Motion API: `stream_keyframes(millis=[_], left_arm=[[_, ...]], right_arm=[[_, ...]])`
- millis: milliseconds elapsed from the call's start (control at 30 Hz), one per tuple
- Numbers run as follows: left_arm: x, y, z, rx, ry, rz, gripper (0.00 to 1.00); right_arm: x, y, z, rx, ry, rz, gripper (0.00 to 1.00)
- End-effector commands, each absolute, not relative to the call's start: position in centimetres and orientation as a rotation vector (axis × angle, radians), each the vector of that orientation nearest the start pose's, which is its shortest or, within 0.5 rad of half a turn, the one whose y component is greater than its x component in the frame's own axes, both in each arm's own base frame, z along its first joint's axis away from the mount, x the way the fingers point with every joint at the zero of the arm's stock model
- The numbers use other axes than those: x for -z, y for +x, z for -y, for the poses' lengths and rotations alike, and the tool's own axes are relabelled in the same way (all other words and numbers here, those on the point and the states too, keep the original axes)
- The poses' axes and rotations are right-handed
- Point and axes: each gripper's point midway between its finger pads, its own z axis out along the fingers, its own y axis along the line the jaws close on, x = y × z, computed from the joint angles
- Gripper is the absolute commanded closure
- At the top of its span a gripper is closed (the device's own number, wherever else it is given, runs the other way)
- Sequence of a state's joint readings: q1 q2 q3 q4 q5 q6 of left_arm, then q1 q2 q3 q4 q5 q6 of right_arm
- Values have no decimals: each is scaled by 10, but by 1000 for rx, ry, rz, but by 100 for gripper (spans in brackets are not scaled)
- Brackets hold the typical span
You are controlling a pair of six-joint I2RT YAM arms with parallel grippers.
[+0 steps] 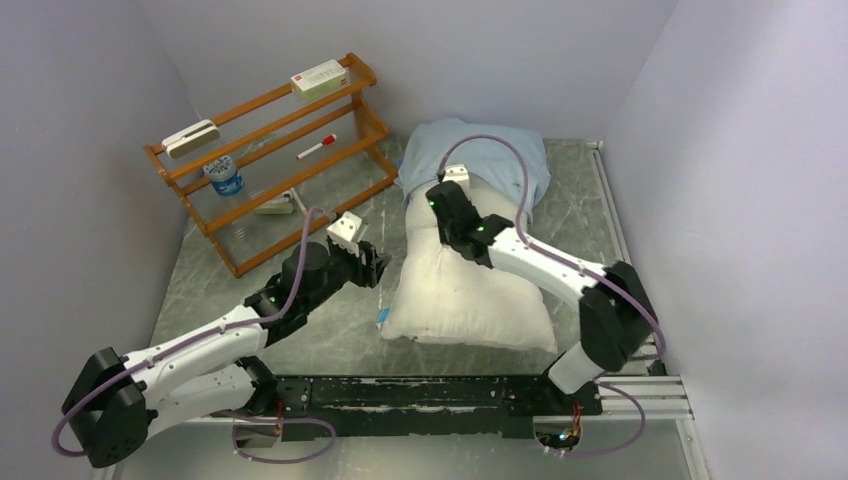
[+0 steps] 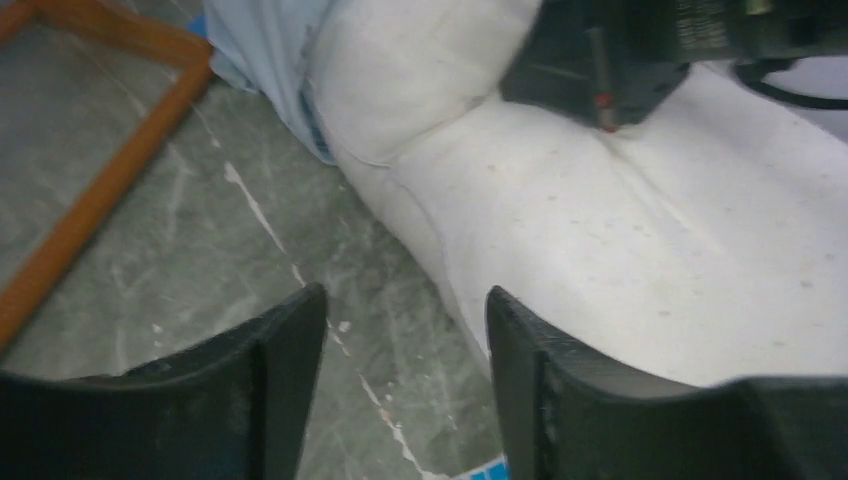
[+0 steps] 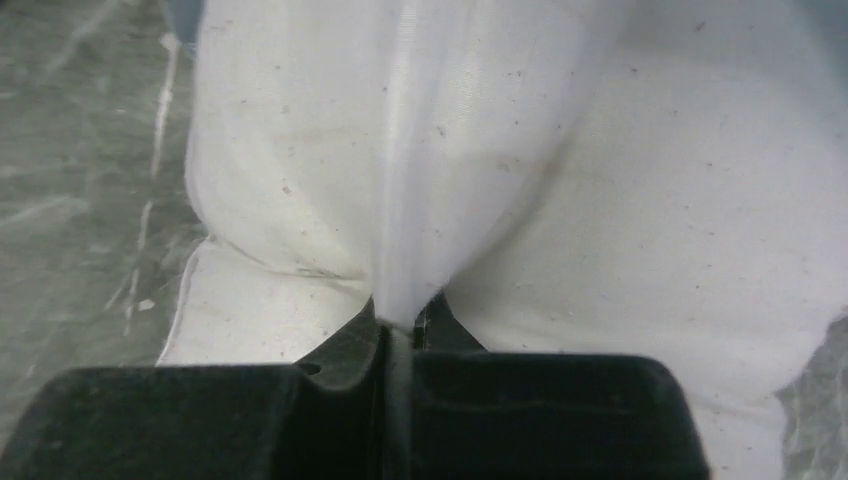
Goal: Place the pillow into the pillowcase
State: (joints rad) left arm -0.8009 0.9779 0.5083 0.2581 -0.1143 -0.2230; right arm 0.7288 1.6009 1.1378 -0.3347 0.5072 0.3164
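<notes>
The pillow (image 1: 470, 295) is pinched by the right claw (image 3: 403, 322); left claw (image 2: 403, 305) gapes empty beside it.

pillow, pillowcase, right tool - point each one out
pillow (image 1: 470, 295), top view, middle of its bare near half
pillowcase (image 1: 420, 160), top view, left part of the blue fabric
right tool (image 3: 403, 318), right wrist view, between fingertips pinching pillow fabric

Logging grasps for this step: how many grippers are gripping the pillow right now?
1. The right gripper is shut on a pinched fold of the pillow, near the pillowcase end. The left gripper is open beside the pillow's edge, holding nothing.
</notes>
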Motion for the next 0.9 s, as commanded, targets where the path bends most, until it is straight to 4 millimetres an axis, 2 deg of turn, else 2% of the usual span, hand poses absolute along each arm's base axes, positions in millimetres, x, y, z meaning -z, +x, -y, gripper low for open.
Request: stream_keyframes(millis=[0,67,200,300,467,600,867], left_arm=[[-228,278,240,493,437,-1631,30],[-233,290,243,423,469,-1638,30],[-242,311,264,364,576,-1581,34],[-243,327,276,327,605,-1537,37],[-227,341,300,323,705,-1495,33],[-206,360,313,276,742,-1525,32],[-172,400,316,148,670,-1587,33]], right_arm=[[-143,344,-212,-49,-339,-2197,100],[-155,333,-209,-110,-349,-2161,100],[-185,318,-209,-220,-363,-2069,100],[-191,313,-203,-220,-361,-2065,100],[-198,308,-204,-269,-356,-2038,100],[-201,308,-204,-279,-352,-2025,100],[-210,309,-214,-330,-367,-2008,100]])
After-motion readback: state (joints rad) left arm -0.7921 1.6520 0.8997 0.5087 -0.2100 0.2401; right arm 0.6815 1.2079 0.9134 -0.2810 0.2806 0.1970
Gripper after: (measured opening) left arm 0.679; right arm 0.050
